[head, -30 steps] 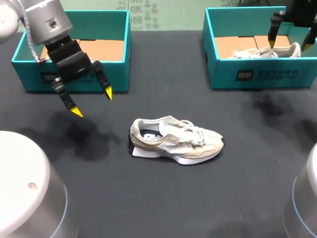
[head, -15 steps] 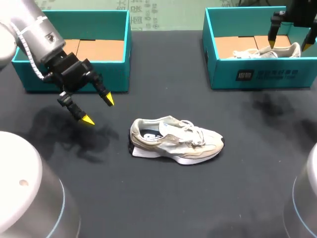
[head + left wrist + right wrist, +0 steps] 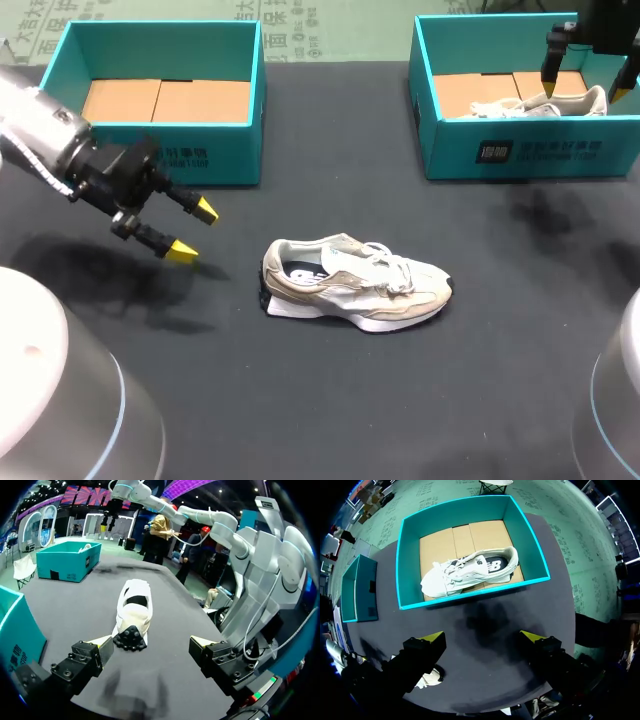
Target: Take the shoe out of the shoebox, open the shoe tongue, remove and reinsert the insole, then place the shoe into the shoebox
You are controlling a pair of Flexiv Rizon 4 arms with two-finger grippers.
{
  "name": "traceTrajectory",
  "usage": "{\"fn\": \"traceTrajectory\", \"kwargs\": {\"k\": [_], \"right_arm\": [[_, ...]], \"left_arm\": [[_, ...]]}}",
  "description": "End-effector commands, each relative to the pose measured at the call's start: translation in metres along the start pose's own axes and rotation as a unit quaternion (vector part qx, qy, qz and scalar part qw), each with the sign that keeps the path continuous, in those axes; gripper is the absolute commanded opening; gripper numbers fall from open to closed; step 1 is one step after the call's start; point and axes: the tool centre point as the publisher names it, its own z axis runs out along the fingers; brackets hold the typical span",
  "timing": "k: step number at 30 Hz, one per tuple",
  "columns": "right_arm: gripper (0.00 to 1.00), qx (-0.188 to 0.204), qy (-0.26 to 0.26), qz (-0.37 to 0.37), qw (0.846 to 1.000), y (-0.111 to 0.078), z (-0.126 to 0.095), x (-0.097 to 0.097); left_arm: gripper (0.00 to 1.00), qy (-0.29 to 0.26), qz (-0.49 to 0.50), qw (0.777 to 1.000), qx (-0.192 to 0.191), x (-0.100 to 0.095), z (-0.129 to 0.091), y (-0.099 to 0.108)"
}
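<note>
Your shoe (image 3: 355, 283) stands on the table (image 3: 330, 400) between the two boxes, heel toward your left gripper (image 3: 193, 230); that gripper hangs near the heel, jaws wide, holding nothing; your right gripper (image 3: 584, 85) hovers over the right shoebox (image 3: 520, 155), jaws also wide; a second shoe (image 3: 465, 570) lies inside it.

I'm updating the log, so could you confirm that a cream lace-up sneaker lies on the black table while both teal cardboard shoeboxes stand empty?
Not both: only the left teal cardboard shoebox is empty. The right teal cardboard shoebox holds a white lace-up sneaker, as the right wrist view shows. The cream lace-up sneaker does lie on the black table.
</note>
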Motion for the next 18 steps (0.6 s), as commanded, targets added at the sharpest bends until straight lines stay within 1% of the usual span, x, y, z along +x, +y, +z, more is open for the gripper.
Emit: {"fn": "traceTrajectory", "kwargs": {"k": [1,3,4,5,6,7,18], "right_arm": [[1.00,0.000,0.000,0.000,1.000,-0.0003,0.0001,0.0000],[1.00,0.000,0.000,0.000,1.000,-0.0003,0.0001,0.0000],[1.00,0.000,0.000,0.000,1.000,-0.0003,0.0001,0.0000],[1.00,0.000,0.000,0.000,1.000,-0.0003,0.0001,0.0000],[1.00,0.000,0.000,0.000,1.000,-0.0003,0.0001,0.0000],[1.00,0.000,0.000,0.000,1.000,-0.0003,0.0001,0.0000],[1.00,0.000,0.000,0.000,1.000,-0.0003,0.0001,0.0000]], "left_arm": [[1.00,-0.033,0.008,0.997,0.070,-0.0046,0.0260,0.0248],[1.00,-0.017,0.026,0.996,0.087,-0.0051,0.0307,0.0294],[1.00,-0.031,0.038,0.994,0.096,-0.0062,0.0322,0.0302],[1.00,-0.015,0.042,0.993,0.109,-0.0066,0.0327,0.0302],[1.00,-0.010,0.038,0.992,0.116,-0.0068,0.0319,0.0292],[1.00,-0.004,0.037,0.993,0.114,-0.0082,0.0313,0.0284],[1.00,-0.004,0.037,0.993,0.114,-0.0082,0.0313,0.0284]]}}
